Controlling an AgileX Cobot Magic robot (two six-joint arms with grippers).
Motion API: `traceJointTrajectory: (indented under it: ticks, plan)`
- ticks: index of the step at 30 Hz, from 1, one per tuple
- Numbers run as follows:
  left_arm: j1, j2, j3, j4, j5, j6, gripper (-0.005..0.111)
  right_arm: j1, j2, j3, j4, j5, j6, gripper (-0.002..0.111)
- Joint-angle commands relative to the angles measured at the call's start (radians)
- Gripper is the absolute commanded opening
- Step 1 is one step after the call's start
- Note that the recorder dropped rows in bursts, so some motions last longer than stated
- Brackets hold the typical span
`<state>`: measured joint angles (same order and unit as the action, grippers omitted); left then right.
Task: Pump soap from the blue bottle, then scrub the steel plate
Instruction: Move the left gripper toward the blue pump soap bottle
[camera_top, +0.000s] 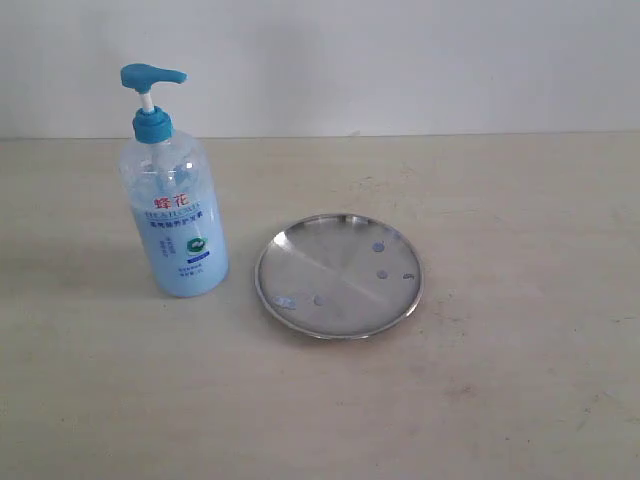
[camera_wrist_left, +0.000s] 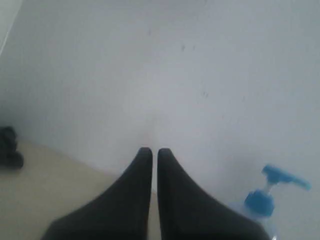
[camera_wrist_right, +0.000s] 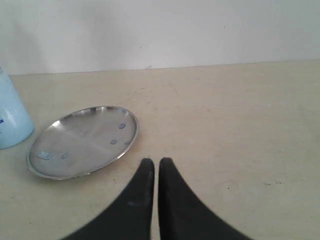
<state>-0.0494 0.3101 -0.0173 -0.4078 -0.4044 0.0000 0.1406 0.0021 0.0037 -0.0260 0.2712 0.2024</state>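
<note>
The blue bottle (camera_top: 176, 205) stands upright at centre-left of the exterior view. The steel plate (camera_top: 339, 275) lies at centre, near but apart from it, dotted with bluish marks. Both rest on the beige table (camera_top: 500, 380). The left gripper (camera_wrist_left: 154, 150) and right gripper (camera_wrist_right: 155, 161) have their jaws nearly together, holding nothing.

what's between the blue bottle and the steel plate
Nothing: only bare table separates the blue bottle and the steel plate, shown in the exterior view.
</note>
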Motion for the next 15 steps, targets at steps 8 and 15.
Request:
traceJointTrajectory:
  ticks: [8, 15]
  plan:
    - [-0.007, 1.136, -0.353, 0.559, -0.551, -0.310, 0.004, -0.002, -0.002, -0.004, -0.005, -0.009, -0.003, 0.001]
    - [-0.064, 1.337, -0.303, 0.722, -0.763, -0.284, 0.004, -0.002, -0.002, -0.004, -0.005, -0.009, -0.003, 0.001]
